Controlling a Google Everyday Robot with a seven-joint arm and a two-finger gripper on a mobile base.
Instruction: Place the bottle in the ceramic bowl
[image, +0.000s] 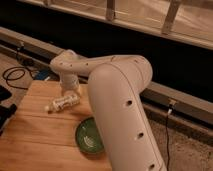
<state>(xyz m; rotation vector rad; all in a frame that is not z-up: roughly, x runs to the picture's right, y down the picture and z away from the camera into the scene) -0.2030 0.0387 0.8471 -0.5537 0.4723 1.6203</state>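
Bottle (62, 103) lies on the table (35, 136) behind the ceramic bowl (88, 136), gripper (71, 92) over it.
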